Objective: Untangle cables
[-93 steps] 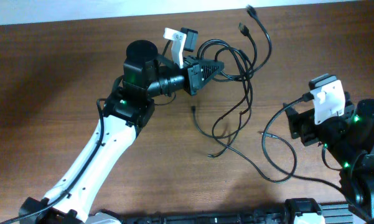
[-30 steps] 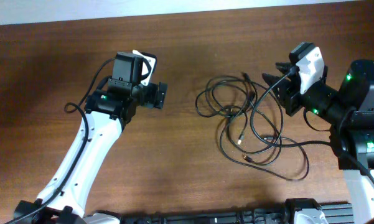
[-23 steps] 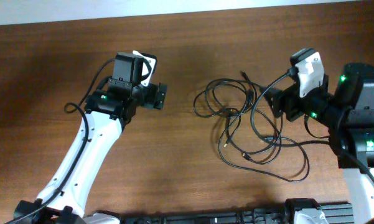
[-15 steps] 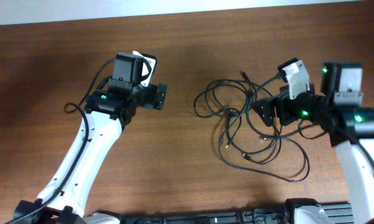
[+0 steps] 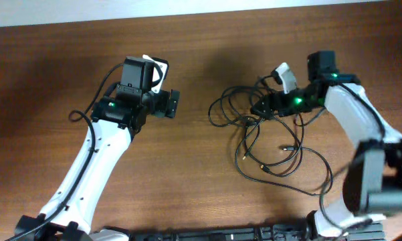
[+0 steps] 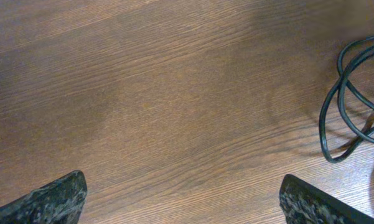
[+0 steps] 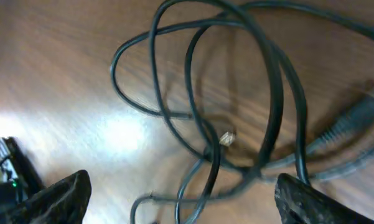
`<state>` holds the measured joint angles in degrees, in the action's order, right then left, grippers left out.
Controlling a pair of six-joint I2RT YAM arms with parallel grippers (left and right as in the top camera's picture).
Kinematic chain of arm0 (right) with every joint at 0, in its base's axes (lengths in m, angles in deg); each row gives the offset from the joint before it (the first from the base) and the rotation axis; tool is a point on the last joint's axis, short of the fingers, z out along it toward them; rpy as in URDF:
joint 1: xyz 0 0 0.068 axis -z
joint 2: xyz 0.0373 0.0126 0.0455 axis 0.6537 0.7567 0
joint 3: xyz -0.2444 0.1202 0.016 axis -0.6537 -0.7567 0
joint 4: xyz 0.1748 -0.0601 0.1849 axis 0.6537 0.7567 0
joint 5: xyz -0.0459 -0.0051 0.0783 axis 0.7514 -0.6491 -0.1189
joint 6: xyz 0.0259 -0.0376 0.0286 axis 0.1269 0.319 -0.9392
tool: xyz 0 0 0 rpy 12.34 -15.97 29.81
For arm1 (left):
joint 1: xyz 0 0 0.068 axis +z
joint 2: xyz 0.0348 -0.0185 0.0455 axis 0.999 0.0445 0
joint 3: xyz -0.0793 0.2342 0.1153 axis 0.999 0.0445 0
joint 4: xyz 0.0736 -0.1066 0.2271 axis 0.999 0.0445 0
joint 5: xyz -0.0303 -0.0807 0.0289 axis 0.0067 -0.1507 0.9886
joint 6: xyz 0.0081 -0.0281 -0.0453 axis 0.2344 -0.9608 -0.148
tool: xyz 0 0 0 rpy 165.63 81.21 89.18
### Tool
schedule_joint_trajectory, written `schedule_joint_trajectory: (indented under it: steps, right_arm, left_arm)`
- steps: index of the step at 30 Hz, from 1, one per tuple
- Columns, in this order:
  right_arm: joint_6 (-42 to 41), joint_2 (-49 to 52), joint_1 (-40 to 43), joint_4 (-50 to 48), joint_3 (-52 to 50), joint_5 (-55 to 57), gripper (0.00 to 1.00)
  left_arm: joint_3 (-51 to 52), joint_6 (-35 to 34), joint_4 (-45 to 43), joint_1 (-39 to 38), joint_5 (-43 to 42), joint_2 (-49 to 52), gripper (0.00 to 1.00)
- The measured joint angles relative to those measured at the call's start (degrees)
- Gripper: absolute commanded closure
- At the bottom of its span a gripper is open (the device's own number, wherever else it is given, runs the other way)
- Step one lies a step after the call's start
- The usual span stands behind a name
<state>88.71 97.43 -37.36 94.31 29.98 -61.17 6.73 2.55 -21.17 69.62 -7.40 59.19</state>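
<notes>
The cables (image 5: pixel 271 144) are seen lying on the wooden table (image 5: pixel 47 73), right of its middle, as a loose tangle of thin black cords. Several overlapping loops are bunched at the far side of the heap, and wider loops are spread out from them toward the near edge. The right gripper (image 5: pixel 259 107) is held directly over the denser, far part of this tangle, with its arm extended in from the right side. In the right wrist view its jaws are shown spread wide, the two fingertips (image 7: pixel 56 199) sitting at the lower corners of the picture with nothing clasped between them. Crossing loops of cable are seen on the wood in the gap, a small pale metal cord end (image 7: pixel 226 138) is seen near the middle, and a thicker moulded plug (image 7: pixel 351 118) is seen at the right. Whether any cord is touched by the fingers cannot be told. The left gripper (image 5: pixel 172 104) is positioned well apart from the heap, to its left, above bare wood. Its jaws are likewise shown wide open and empty in the left wrist view, where only a few crossing loops of cable are caught at the right edge.
</notes>
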Motion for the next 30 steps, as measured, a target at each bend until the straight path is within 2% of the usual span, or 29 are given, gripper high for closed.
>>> schedule_joint_trajectory:
  steps: [4,6,8,9,10,16,19,24,30]
  right_arm:
    - [-0.8,6.1,0.0,-3.5,0.0,-2.5,0.3]
    - [-1.0,7.8,0.0,-4.3,0.0,-4.2,0.36]
    - [-1.4,8.0,-0.1,-5.0,0.0,-6.6,0.59]
    - [-1.5,8.0,-0.3,-5.7,0.0,-7.3,0.83]
    - [-1.3,8.0,-0.3,-6.1,0.0,-8.0,0.96]
    - [-1.6,7.8,-3.3,-6.7,0.0,-9.8,0.96]
    - [-1.6,3.5,-5.5,-6.7,0.0,-9.7,0.96]
    - [-2.8,-13.2,-7.8,-6.7,2.2,-7.9,0.96]
    - [-6.0,-34.6,-7.9,-8.7,11.3,-0.6,0.96]
  left_arm:
    - [0.0,0.0,0.0,0.0,0.0,0.0,0.01]
    - [0.0,0.0,0.0,0.0,0.0,0.0,0.01]
    - [0.0,0.0,0.0,0.0,0.0,0.0,0.01]
    - [0.0,0.0,0.0,0.0,0.0,0.0,0.01]
    - [0.0,0.0,0.0,0.0,0.0,0.0,0.01]
    - [0.0,0.0,0.0,0.0,0.0,0.0,0.01]
    - [0.0,0.0,0.0,0.0,0.0,0.0,0.01]
    - [0.0,0.0,0.0,0.0,0.0,0.0,0.01]
    - [0.0,0.0,0.0,0.0,0.0,0.0,0.01]
